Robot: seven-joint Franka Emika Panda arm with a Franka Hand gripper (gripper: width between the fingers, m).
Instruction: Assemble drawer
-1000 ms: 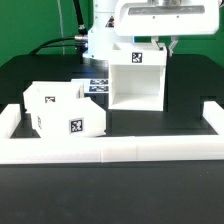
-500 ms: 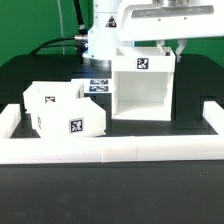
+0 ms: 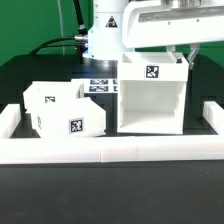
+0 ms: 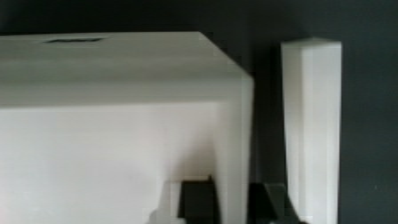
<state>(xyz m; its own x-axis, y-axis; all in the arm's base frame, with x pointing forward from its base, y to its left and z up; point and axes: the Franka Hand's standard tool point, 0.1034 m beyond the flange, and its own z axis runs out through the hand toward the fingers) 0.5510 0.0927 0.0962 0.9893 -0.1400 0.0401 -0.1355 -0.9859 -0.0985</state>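
Exterior view: the end effector (image 3: 179, 54) stands at the top edge of the housing (image 3: 150, 100), its fingers (image 3: 171, 50) astride the side wall on the exterior view's right and clamped on it. The housing hangs directly below the end effector, upright, its open face toward the camera and a square tag (image 3: 152, 72) on the band above the opening; its base looks level with the black table (image 3: 40, 70), though whether it touches cannot be told. Well off to the exterior view's left of the end effector, and lower, the two trays (image 3: 62, 110) sit on the table touching each other, the nearer one showing a tag (image 3: 73, 126). The marker board (image 3: 97, 85) lies flat between trays and housing, farther back. A low white border strip (image 3: 100, 150) runs along the table's near side, below and in front of the end effector. Wrist view: the end effector (image 4: 233, 200) shows two dark fingers (image 4: 194, 203) on either side of the housing's (image 4: 107, 110) thin wall, the box filling the side beyond one finger. Past the other finger, across a dark gap, lies a long white bar (image 4: 311, 130); whether it is the border strip cannot be told.
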